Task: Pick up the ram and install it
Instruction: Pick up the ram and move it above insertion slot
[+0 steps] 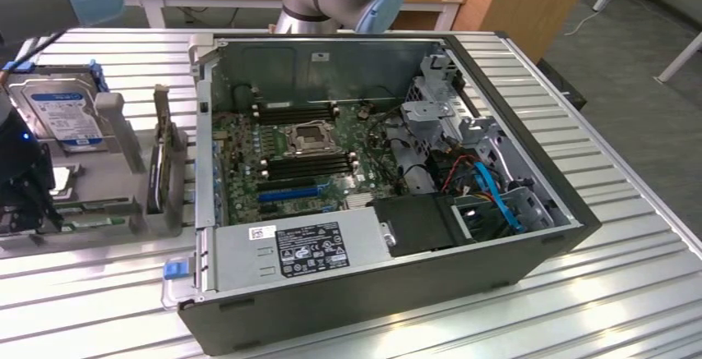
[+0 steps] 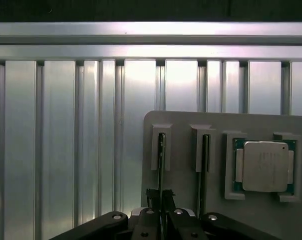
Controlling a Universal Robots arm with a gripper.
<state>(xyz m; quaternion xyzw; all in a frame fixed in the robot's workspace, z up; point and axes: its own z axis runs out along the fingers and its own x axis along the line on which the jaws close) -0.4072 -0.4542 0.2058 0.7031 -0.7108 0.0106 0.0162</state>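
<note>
Jaws, nearly closed, pinch the ram [image 2: 161,150] upright in its holder [image 2: 183,119], second stick [image 2: 205,155] and CPU [image 2: 265,166] beside.

Table [image 2: 56,150] silver, ribbed. Holder [image 2: 183,120] plain grey. CPU [image 2: 264,166] silver, green border. Ram [image 2: 161,155] edge dark. Hard drive [image 1: 61,112] label blue-white.

An open computer case [image 1: 384,293] lies on the ribbed metal desk [image 1: 642,236]. Beside it, on the exterior view's left, a grey holder [image 2: 185,119] carries a blue-labelled hard drive [image 1: 55,108] and a square silver processor chip [image 2: 264,166].
</note>
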